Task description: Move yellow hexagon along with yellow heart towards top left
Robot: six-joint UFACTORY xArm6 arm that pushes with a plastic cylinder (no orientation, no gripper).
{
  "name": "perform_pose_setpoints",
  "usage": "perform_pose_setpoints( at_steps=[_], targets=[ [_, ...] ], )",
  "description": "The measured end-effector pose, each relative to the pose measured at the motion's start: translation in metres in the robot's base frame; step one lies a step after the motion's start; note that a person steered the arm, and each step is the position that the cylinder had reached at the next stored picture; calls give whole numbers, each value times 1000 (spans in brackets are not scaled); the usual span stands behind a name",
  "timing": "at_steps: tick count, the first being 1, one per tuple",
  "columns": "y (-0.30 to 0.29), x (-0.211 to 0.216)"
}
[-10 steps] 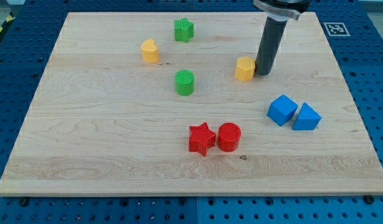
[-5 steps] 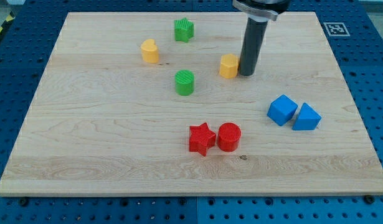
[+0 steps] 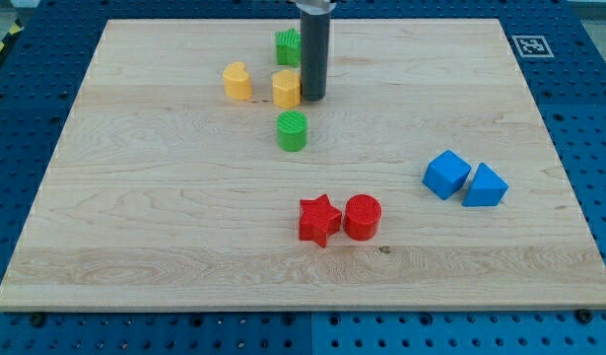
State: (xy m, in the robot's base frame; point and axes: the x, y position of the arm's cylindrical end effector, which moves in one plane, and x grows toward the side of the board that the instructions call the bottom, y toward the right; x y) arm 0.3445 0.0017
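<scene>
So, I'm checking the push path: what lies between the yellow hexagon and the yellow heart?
Nothing: the camera view shows bare board between the yellow hexagon and the yellow heart.

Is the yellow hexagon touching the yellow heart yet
No. Bare board shows between the yellow hexagon and yellow heart; my tip presses the hexagon's right side.

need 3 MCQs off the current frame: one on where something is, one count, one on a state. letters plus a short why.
1. My tip is beside the yellow hexagon, on which side?
A. the view's right
B. the view's left
C. the view's bottom

2. How many red blocks are on the board?
A. one
B. two
C. three

3. The yellow hexagon and the yellow heart are:
A. stacked
B. touching
C. apart

Answers:
1. A: the rod stands against the hexagon's right face.
2. B: a red star and a red cylinder.
3. C: bare wood shows between them.
</scene>
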Motion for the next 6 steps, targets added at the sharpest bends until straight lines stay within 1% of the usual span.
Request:
perform_pose_setpoints(
  at_steps=[2, 4, 5, 6],
  targets=[
    [-13, -4],
    [-14, 13],
    [-15, 13],
    [-32, 9]
  ],
)
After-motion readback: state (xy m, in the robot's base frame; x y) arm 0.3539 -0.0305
